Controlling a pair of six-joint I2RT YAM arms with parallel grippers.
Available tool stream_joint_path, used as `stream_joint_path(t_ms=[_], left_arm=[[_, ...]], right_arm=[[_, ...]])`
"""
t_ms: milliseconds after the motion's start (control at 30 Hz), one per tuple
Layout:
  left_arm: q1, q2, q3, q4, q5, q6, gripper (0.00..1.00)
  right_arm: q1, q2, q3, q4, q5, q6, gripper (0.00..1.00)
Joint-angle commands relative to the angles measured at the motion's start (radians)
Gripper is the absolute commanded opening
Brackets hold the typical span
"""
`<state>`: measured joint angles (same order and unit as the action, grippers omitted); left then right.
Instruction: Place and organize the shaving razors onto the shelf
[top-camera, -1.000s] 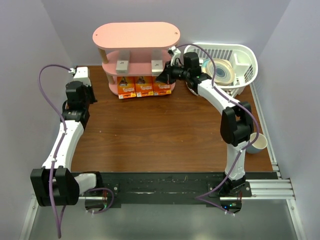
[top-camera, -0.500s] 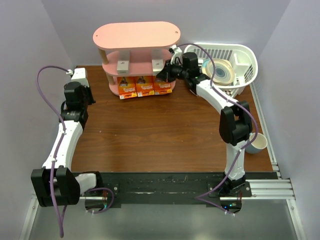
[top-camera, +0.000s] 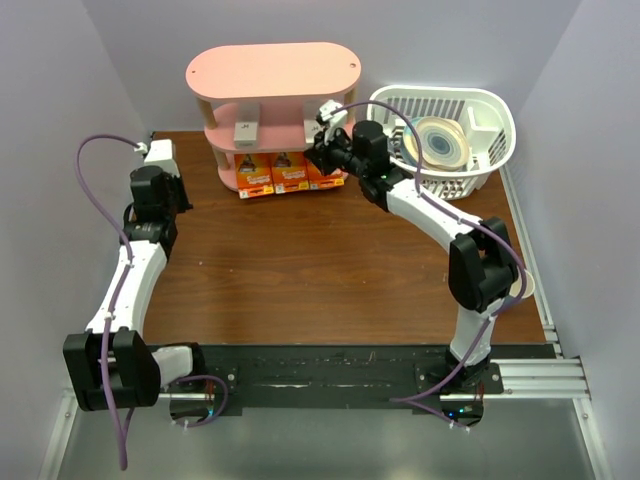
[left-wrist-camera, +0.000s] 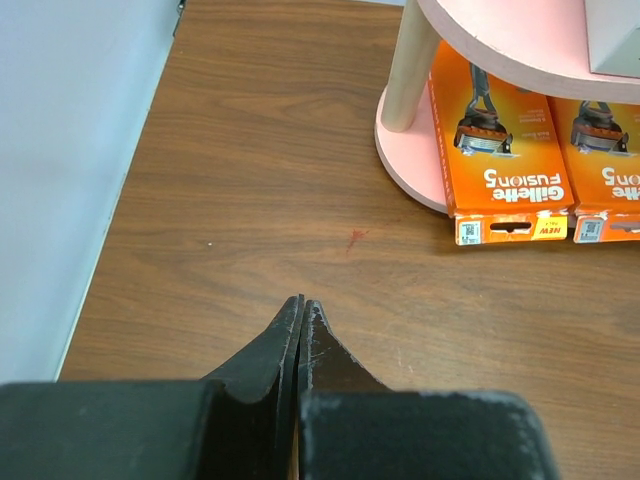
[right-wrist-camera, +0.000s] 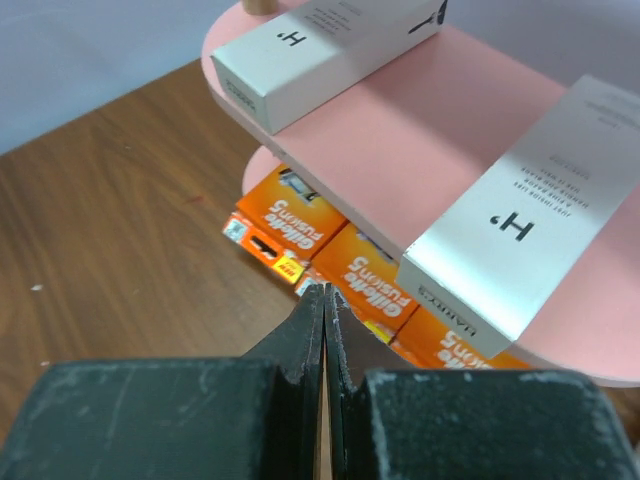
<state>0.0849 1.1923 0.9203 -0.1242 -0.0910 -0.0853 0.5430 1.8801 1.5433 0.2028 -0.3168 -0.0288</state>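
Observation:
The pink three-tier shelf stands at the back of the table. Three orange razor packs lie side by side on its bottom board and also show in the right wrist view. Two whitish-grey boxes lie on the middle board: one to the left, one to the right. My right gripper is shut and empty, hovering in front of the shelf's right end above the packs. My left gripper is shut and empty over bare table left of the shelf. The left wrist view shows two packs.
A white slatted basket holding round plates stands right of the shelf. A pale mug sits at the right edge behind the right arm. A wall runs close along the table's left side.
My right gripper has turned and risen slightly in front of the shelf's right end. The left arm has barely moved. The packs and boxes have stayed put.

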Motion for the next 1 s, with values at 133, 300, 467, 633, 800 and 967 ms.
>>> stream_joint_path(t_ms=[133, 300, 467, 633, 800, 967], left_arm=[[0.009, 0.036, 0.008, 0.07, 0.017, -0.024, 0.0], [0.009, 0.044, -0.005, 0.087, 0.014, -0.028, 0.0], [0.009, 0.055, -0.009, 0.097, 0.016, -0.033, 0.0], [0.009, 0.062, -0.005, 0.098, 0.02, -0.033, 0.0], [0.01, 0.066, -0.008, 0.098, 0.016, -0.033, 0.0], [0.009, 0.066, -0.008, 0.095, 0.02, -0.037, 0.0]], right_arm=[[0.017, 0.042, 0.095, -0.022, 0.162, -0.172, 0.0], [0.017, 0.07, 0.156, -0.117, 0.189, -0.215, 0.0], [0.017, 0.082, 0.159, -0.12, 0.209, -0.238, 0.0], [0.017, 0.105, 0.173, -0.106, 0.232, -0.255, 0.0], [0.017, 0.149, 0.215, -0.098, 0.248, -0.273, 0.0], [0.017, 0.177, 0.268, -0.118, 0.237, -0.286, 0.0]])
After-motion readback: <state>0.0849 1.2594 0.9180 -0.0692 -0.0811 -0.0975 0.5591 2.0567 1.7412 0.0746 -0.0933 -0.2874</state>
